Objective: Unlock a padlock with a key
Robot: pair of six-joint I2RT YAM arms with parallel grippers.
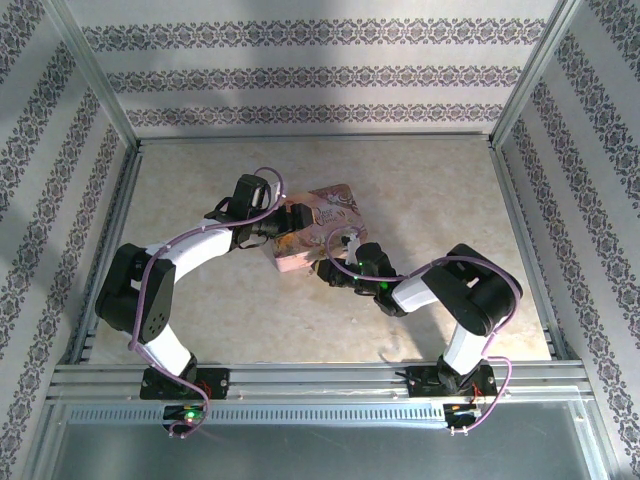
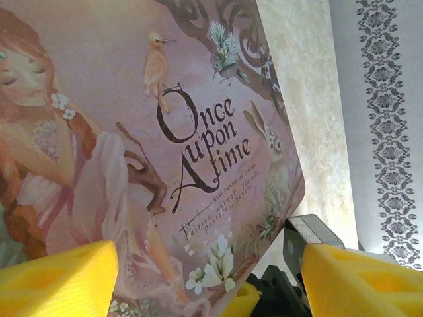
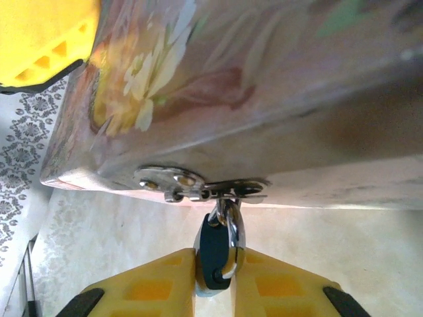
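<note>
The pale marbled bench (image 1: pixel 200 300) carries everything, with patterned walls around it. From its near edge the left arm (image 1: pixel 190 250) and the right arm (image 1: pixel 470 300) both reach in towards the middle, where the pink illustrated tin (image 1: pixel 330 205) lies.

In the left wrist view the lid of the tin (image 2: pixel 132 132) reads "Once upon a time". The left hand (image 2: pixel 205 277) has its yellow fingers (image 2: pixel 59 277) spread wide, both over the tin's lid, with nothing between them. In the right wrist view one of those fingers (image 3: pixel 39 39) shows above the tin's lid. The left hand is not clamping the tin.

The right hand (image 3: pixel 218 264) sits at the tin's near side wall, just above the bench. It is clenched on the padlock (image 3: pixel 213 254), a yellow pad against each side. The padlock hangs by its shackle from the small metal hasp (image 3: pixel 198 181) on the tin's wall, its dark bluish body pointing down between the pads.
</note>
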